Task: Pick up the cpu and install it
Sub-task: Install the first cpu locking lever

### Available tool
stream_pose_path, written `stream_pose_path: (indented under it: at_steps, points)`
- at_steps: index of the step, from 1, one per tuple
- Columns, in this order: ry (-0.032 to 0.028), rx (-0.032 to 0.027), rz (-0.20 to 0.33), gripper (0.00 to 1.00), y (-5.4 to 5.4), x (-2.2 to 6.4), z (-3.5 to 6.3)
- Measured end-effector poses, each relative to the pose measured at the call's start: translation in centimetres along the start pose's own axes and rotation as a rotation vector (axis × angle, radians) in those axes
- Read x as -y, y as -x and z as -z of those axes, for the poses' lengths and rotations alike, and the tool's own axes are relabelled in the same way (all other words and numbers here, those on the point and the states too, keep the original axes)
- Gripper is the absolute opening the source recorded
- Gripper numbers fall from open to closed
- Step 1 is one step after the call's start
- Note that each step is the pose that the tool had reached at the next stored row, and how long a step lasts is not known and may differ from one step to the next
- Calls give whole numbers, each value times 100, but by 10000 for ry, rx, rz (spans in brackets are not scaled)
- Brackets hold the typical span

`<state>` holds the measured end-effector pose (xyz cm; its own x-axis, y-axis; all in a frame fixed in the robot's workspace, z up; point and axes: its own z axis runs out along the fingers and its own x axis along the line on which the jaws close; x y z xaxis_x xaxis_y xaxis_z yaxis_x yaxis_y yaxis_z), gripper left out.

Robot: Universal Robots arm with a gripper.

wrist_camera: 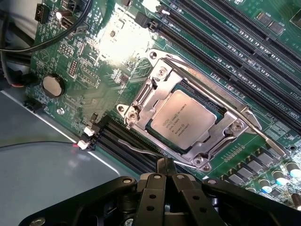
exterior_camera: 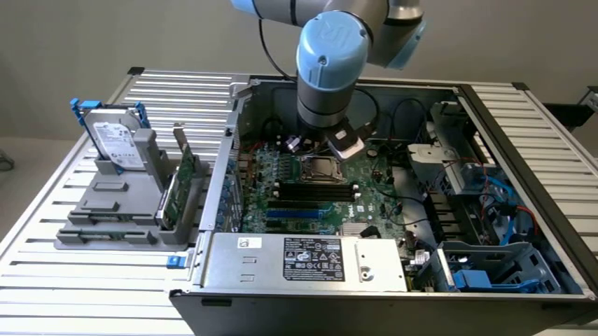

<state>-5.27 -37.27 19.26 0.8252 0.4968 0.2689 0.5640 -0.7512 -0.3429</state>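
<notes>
The small flat square silver cpu (wrist_camera: 183, 120) sits inside the metal-framed socket (wrist_camera: 143, 96) on the green motherboard (wrist_camera: 94, 61). The black hand (wrist_camera: 165, 164), pressed together and empty, hovers at the socket's eleven o'clock in the exterior view.

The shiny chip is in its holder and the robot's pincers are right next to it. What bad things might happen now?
The shut gripper hangs close to the socket's metal frame and a thin lever; a small slip might bend them. It might also bump the cpu crooked inside that frame.
</notes>
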Motion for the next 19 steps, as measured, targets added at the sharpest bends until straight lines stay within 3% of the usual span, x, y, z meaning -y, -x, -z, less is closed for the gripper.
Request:
stream_pose_path:
  at_steps: [14, 19]
  points:
    - [19, 16, 5, 11, -28, -19, -2]
    - [68, 54, 5, 11, -46, -28, -4]
